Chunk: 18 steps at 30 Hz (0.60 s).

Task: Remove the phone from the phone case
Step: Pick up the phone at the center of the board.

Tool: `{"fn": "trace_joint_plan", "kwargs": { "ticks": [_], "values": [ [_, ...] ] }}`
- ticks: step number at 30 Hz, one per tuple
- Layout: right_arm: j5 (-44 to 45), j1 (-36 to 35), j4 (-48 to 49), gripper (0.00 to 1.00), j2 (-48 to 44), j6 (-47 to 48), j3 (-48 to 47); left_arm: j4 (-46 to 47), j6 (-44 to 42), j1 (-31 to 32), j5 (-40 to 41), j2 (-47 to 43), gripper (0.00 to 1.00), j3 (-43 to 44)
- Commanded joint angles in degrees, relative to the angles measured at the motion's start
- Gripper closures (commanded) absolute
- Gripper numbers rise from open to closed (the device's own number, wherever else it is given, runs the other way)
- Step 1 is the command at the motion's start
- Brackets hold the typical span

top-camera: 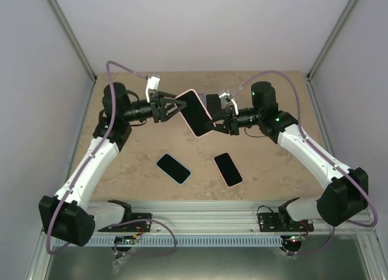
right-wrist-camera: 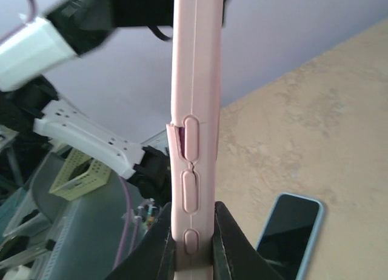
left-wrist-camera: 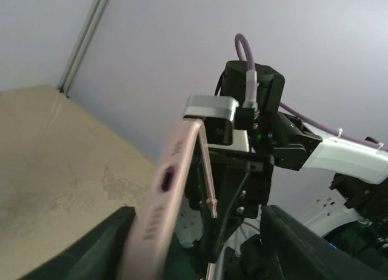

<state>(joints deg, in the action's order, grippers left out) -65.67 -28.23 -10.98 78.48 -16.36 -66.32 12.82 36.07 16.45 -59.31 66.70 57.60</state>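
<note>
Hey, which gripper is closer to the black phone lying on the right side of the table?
Right. The right gripper, clamped on the pink-cased phone, hangs just beyond the black phone; the left gripper is farther away, at the case's opposite end, leftward.

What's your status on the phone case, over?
Right gripper shut on pink case edge. Left gripper open around it. Phone not yet out. Two spare phones below, clear.

Two matching robot arms: the left arm (top-camera: 91,165) and right arm (top-camera: 309,150) wear glossy white link shells between bulky black joint housings. Both the left hand (top-camera: 180,105) and the right hand (top-camera: 215,125) are black. A purple cable (left-wrist-camera: 241,50) loops off each wrist, beside a small white camera block (top-camera: 152,83) — and green indicator lights (top-camera: 276,117) glow on the right arm.
</note>
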Motion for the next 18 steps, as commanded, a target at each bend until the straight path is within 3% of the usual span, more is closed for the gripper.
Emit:
{"fn": "trace_joint_plan", "kwargs": {
  "ticks": [1, 4, 6, 8, 14, 18],
  "values": [
    [7.01, 0.9, -7.55, 0.99, -3.43, 11.69, -1.75, -31.59, -27.96, -1.95, -3.07, 2.37, 0.29, 11.15],
    [11.3, 0.84, -14.01, 0.99, -4.25, 20.63, -1.79, -52.73, -49.99, -3.83, -2.03, 5.93, 0.1, 19.45],
    [12.26, 0.81, -18.76, 0.99, -4.19, 25.97, -1.78, -65.75, -65.91, -3.88, 0.95, 8.88, 0.07, 24.78],
    [12.5, 0.8, -23.54, 1.0, -4.06, 30.7, -1.71, -74.47, -75.08, -3.88, 2.79, 11.06, 0.06, 28.37],
    [16.36, -0.24, -29.63, 0.99, -4.3, 38.34, -1.07, -89.97, -91.11, -2.54, 6.6, 17.22, 0.07, 34.07],
    [22.6, -2.9, -32.43, 1.0, -3.71, 42.07, -0.76, -90.67, -91.5, 1.35, 10.73, 18.82, 0.11, 34.37]
  ]
}}
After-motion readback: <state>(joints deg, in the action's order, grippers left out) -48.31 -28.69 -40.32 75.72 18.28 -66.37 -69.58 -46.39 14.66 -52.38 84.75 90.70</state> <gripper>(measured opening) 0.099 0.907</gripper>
